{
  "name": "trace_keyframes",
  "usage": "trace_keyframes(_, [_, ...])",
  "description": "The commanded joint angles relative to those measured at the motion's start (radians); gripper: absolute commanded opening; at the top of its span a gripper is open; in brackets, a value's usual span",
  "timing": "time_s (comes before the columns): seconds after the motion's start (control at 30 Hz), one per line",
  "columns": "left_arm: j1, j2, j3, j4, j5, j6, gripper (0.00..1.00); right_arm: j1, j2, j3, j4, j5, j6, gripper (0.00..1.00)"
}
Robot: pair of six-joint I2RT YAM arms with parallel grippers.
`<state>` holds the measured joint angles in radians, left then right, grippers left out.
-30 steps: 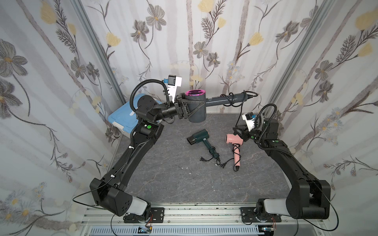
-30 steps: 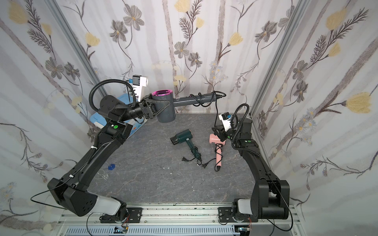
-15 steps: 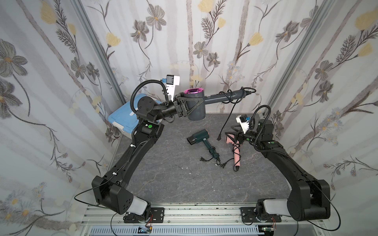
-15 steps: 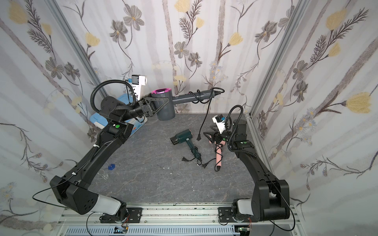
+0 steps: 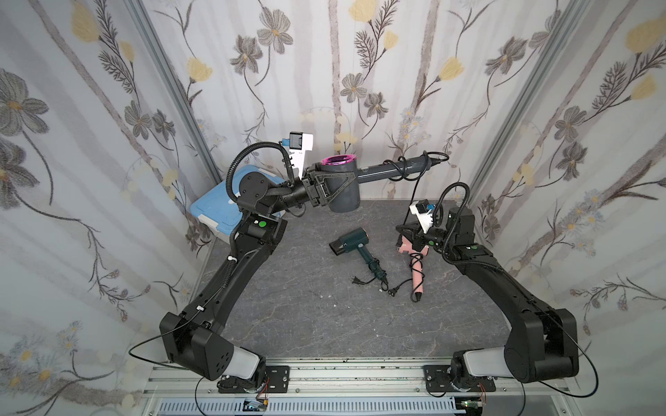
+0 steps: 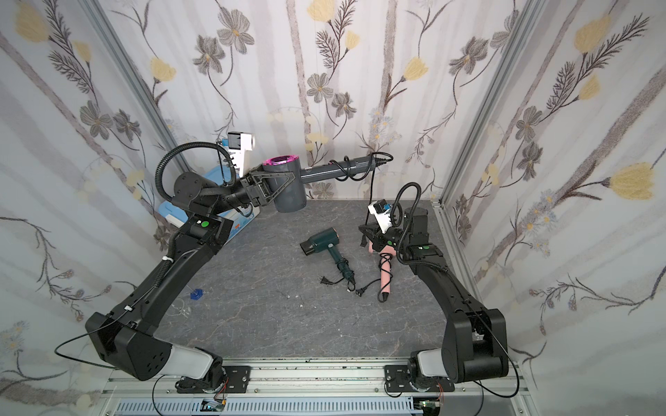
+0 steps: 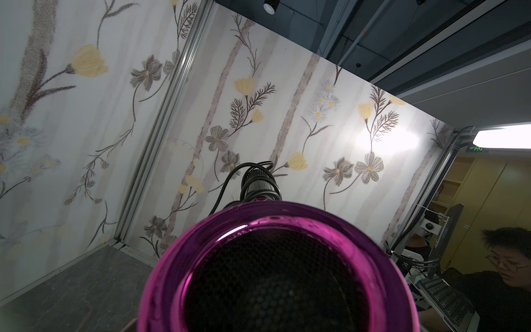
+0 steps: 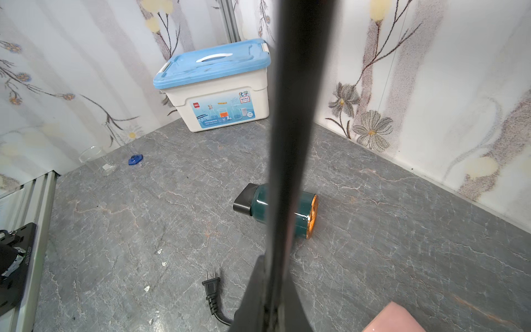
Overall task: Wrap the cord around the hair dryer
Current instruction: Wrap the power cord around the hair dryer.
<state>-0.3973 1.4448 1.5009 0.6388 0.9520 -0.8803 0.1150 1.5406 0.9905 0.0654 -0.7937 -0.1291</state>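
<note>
The grey hair dryer [image 5: 345,202] is held clear of the table [image 5: 288,306] by the left claw [image 5: 340,182], which is clamped across the barrel just under the magenta rim [image 7: 169,276]. The handle [image 5: 385,170] is pointed straight away from this claw, beyond its fingertips, and a few loops of the black cord [image 5: 415,191] are wound around the far end. From there the black cord is let down to the right claw [image 5: 409,232], which is set low, below and beyond the left claw. The right claw is closed on it: in the right wrist view the black cord [image 8: 290,115] is pinched between the shut fingers and drawn upward. Just under the right claw a pink hair dryer [image 5: 417,268] is laid on the table, its head partly hidden by the claw. A green hair dryer [image 5: 351,242] is laid near the right claw, on the side toward the left arm. A blue-lidded box [image 5: 212,212] is set behind the left claw.
</note>
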Motion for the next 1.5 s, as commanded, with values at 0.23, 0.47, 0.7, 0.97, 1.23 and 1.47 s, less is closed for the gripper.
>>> trace_keyframes(0.23, [0.005,0.013,0.001,0.119,-0.066,-0.049,0.00,0.056,-0.020,-0.013,-0.012,0.005,-0.025,0.01])
trace_keyframes(0.47, [0.020,0.088,-0.017,0.180,-0.125,-0.102,0.00,0.204,-0.104,-0.078,-0.089,0.211,-0.007,0.00])
trace_keyframes(0.7, [0.079,0.184,-0.093,0.308,-0.170,-0.214,0.00,0.359,-0.279,-0.159,-0.223,0.400,0.077,0.00])
trace_keyframes(0.97, [0.083,0.196,-0.140,0.216,-0.179,-0.096,0.00,0.600,-0.250,-0.007,-0.539,0.670,0.121,0.00])
trace_keyframes(1.23, [0.043,0.097,-0.082,-0.555,-0.169,0.538,0.00,0.710,-0.229,0.370,-0.910,0.914,0.087,0.00])
trace_keyframes(1.47, [-0.042,0.088,-0.085,-0.825,-0.145,0.759,0.00,0.728,-0.128,0.683,-1.067,1.131,-0.039,0.00])
